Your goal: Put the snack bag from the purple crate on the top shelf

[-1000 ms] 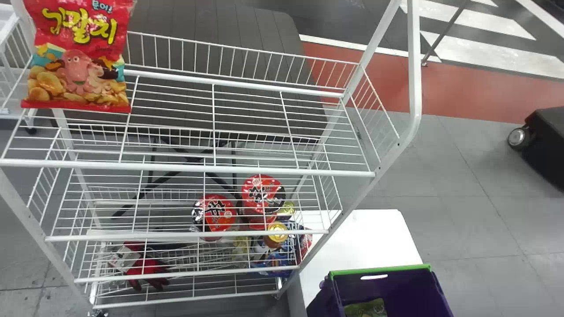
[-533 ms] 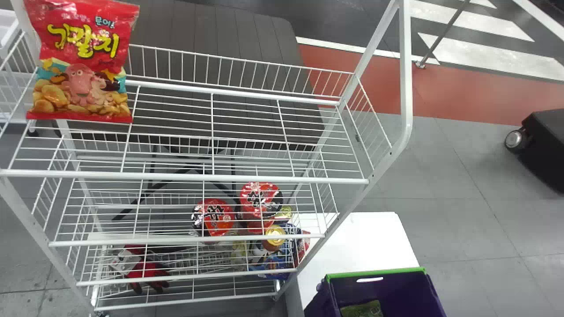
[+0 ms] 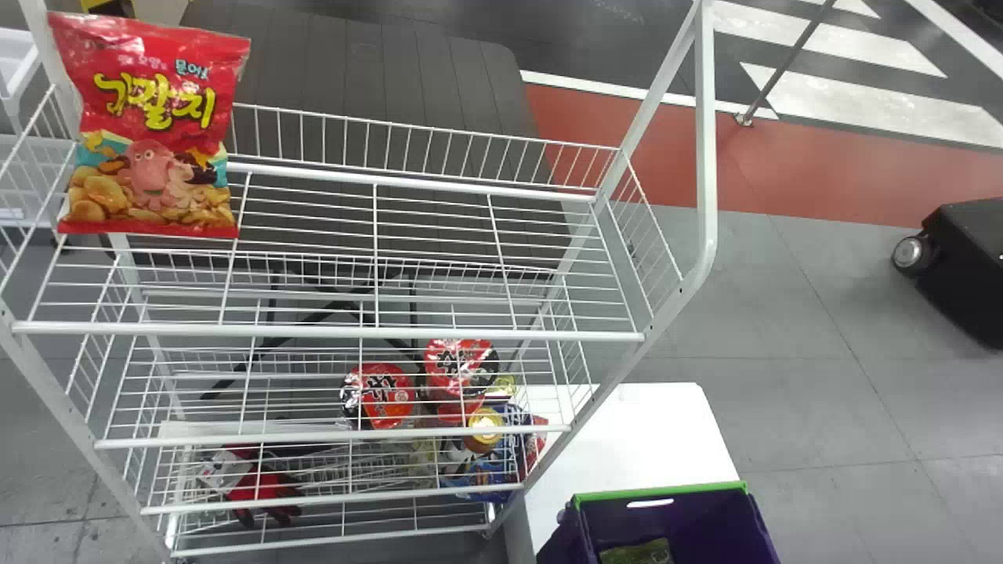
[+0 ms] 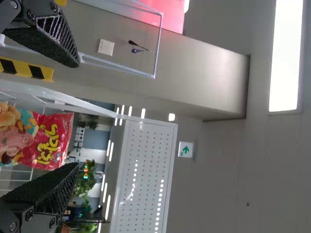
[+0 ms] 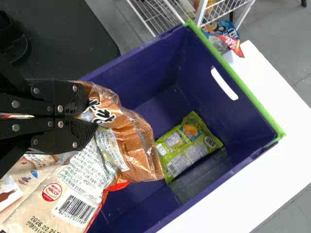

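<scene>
Head view: see red bag occupying ten o'clock at top shelf, purple crate at five. See left gripper spread, right gripper pinching orange bag.

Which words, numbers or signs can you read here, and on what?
"자갈치": red bag.
"문어", then an unclear mark: same bag.
"HACCP": cream pack.
"2026.02.2", last digit unclear: same pack.
Green arrow, no words: sign.
Too small or unclear: orange bag, green bag, red cups, remaining small print.

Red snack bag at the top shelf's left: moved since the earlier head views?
No. The red snack bag keeps its place against the top shelf; both just sit lower in the picture.
</scene>
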Available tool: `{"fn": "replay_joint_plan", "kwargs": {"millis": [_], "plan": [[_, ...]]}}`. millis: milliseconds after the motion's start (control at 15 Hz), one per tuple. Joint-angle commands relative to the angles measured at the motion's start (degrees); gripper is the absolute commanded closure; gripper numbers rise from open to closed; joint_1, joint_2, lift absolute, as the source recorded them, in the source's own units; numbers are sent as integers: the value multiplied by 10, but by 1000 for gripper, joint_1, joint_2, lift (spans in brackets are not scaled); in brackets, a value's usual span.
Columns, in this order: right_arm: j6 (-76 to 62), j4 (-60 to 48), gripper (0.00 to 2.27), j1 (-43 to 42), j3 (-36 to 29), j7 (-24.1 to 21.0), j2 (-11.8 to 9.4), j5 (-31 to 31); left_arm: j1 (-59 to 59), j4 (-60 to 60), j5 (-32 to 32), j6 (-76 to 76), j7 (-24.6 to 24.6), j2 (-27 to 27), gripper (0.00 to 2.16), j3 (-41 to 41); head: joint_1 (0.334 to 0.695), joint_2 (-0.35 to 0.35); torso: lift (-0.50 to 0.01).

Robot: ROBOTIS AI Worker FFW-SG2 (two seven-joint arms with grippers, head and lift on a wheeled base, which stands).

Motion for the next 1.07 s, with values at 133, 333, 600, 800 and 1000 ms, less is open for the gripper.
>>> {"fn": "replay_joint_plan", "kwargs": {"millis": [133, 333, 600, 800, 1000], "plan": [[1, 1, 2219, -3, 1, 0, -1, 0, -2, 3, 1, 0, 0, 0, 87, 0, 695, -350, -4], [-6, 4, 2219, -4, 2, 0, 0, -1, -2, 2, 1, 0, 0, 0, 87, 0, 695, -350, 7], [-20, 8, 2219, -4, 4, 0, 2, -1, -2, 2, -1, 18, 0, 0, 87, -1, 695, -350, 10], [-20, 7, 2219, -4, 3, 1, 2, -1, -2, 0, -9, 53, -1, 0, 87, -3, 695, -350, 10], [-25, 7, 2219, -2, 3, 1, 5, -1, 0, -2, -10, 51, -1, 0, 87, -3, 695, -350, 10]]}}
